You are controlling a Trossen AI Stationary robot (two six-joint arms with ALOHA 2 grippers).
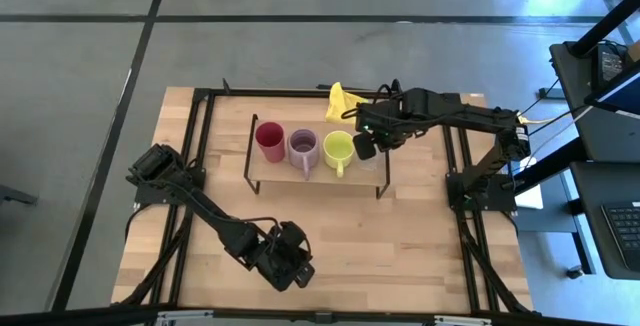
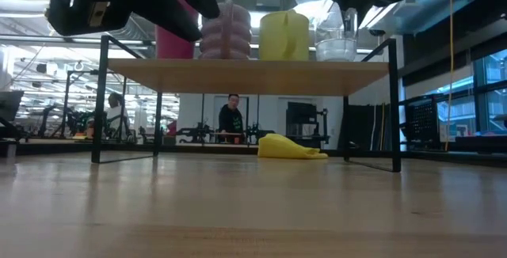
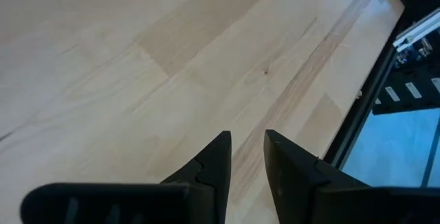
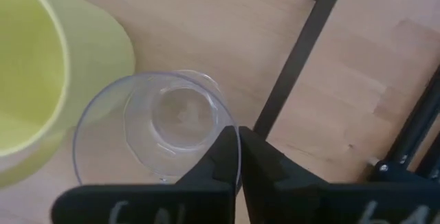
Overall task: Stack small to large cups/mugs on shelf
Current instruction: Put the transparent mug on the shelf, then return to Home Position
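Right gripper (image 4: 238,157): my fingers pinch the rim of the clear glass (image 4: 159,129), above the shelf's (image 1: 315,175) right end.
Clear glass: on the shelf board, just beside the yellow-green mug (image 1: 338,148).
Row on shelf: red cup (image 1: 269,137) at the left end, lilac mug (image 1: 302,145), yellow-green mug, then the glass.
Left gripper (image 3: 245,157): near the table's (image 1: 400,236) front edge, fingers slightly parted, holding nothing.
Yellow cloth (image 1: 338,101): behind the shelf, near the table's back edge.
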